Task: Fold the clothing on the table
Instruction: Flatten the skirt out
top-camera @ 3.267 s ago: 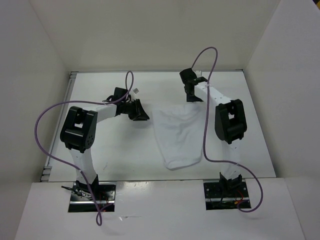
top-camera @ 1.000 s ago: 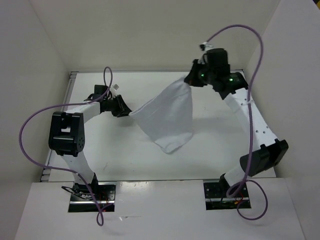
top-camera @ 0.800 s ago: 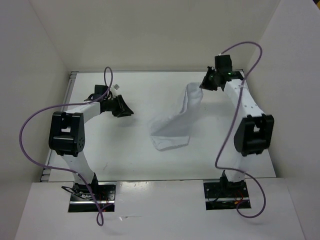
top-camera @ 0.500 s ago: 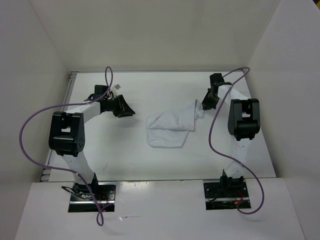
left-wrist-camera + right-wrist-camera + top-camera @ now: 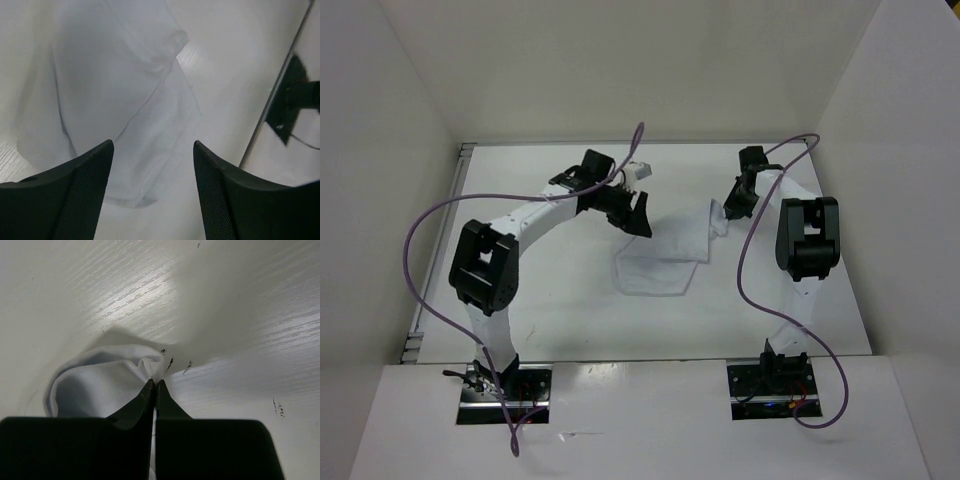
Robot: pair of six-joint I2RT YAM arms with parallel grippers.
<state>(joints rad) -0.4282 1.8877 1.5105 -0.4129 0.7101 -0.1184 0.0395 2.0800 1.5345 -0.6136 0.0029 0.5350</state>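
Note:
The white clothing lies crumpled on the table, partly doubled over itself. My right gripper is shut on the clothing's upper right corner, low at the table; in the right wrist view the fabric bunches at the pinched tips of that gripper. My left gripper hovers open just above the clothing's upper left part. In the left wrist view the left gripper has nothing between its fingers, and the wrinkled clothing lies below them.
Upright white walls close the table in on the left, back and right. A thin metal edge runs down the table's left side. Purple cables loop off both arms. The arm bases sit at the near edge.
The left gripper let go of the lifted clothing, then swung right over it and opened wider. The right gripper lowered its corner, and the clothing collapsed onto the table.

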